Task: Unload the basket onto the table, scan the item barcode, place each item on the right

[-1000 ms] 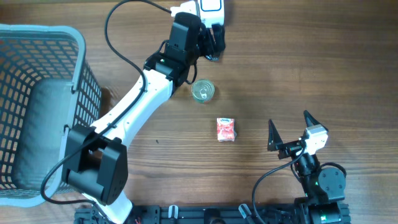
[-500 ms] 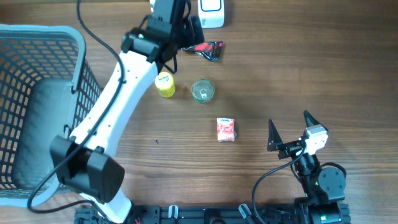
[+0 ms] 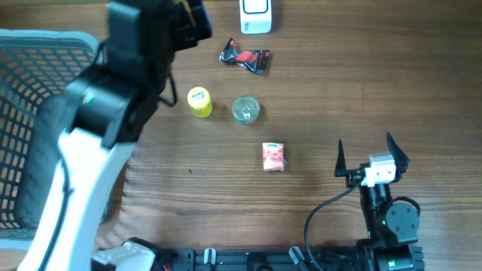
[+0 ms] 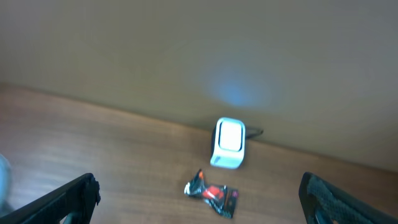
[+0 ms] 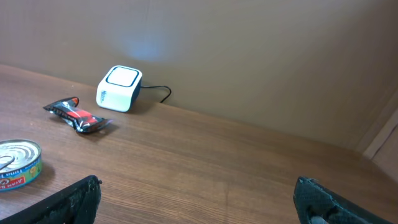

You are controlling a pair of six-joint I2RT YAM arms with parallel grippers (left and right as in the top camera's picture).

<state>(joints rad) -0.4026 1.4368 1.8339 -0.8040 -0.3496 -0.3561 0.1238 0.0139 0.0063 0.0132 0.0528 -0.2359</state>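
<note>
The white barcode scanner (image 3: 256, 15) stands at the table's far edge, also in the left wrist view (image 4: 229, 143) and the right wrist view (image 5: 119, 88). A black-and-red wrapper (image 3: 245, 59) lies just in front of it, flat on the wood. My left gripper (image 4: 199, 182) hangs open high above the table, and the wrapper (image 4: 212, 193) lies below, between its fingers, untouched. In the overhead view the left arm (image 3: 120, 90) looms large and blurred. My right gripper (image 3: 365, 147) stands open and empty at the front right, over bare wood in its wrist view (image 5: 198, 186).
A yellow item (image 3: 199, 102), a tin can (image 3: 245, 110) and a red packet (image 3: 273, 156) lie mid-table. A grey mesh basket (image 3: 45, 45) fills the left side. The can (image 5: 18, 163) shows at the left edge of the right wrist view.
The left arm rose and drew back to the left from the wrapper by the scanner, uncovering the yellow item. The right gripper turned slightly and shifted a little right.
</note>
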